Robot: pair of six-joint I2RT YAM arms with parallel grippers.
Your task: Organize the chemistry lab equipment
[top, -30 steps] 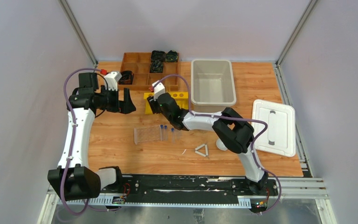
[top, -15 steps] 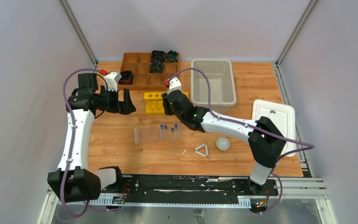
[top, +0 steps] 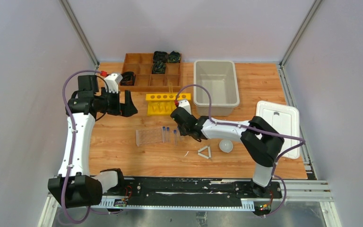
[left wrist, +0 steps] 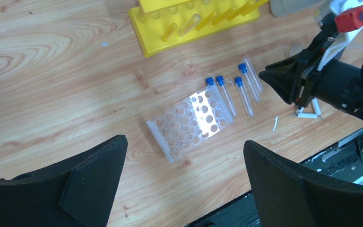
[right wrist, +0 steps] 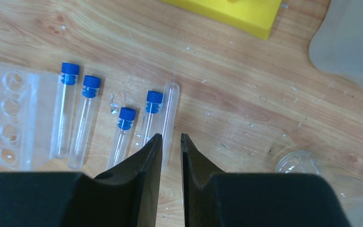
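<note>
Several blue-capped tubes (right wrist: 86,118) lie flat on the wood beside a clear holed rack (right wrist: 4,118), which also lies flat. An uncapped thin glass tube (right wrist: 169,106) rests to their right. My right gripper (right wrist: 171,137) hovers over this tube's near end, its jaws a narrow slit apart with nothing clamped between them. A small glass vessel (right wrist: 312,170) sits to its right. The white triangle (top: 204,152) and the white round dish (top: 226,145) lie nearer the arm bases. My left gripper (left wrist: 184,140) hangs wide open and empty, high above the clear rack (left wrist: 189,123).
A yellow tube rack (top: 163,101) holding thin glass tubes stands behind the loose tubes. A beige bin (top: 216,101) is at the back right, with its white lid (top: 277,127) on the right. The wooden divided tray (top: 144,71) sits at the back.
My right arm has swung from the yellow rack toward the near side and down over the loose tubes. Its jaws have narrowed. The left arm has stayed still.
</note>
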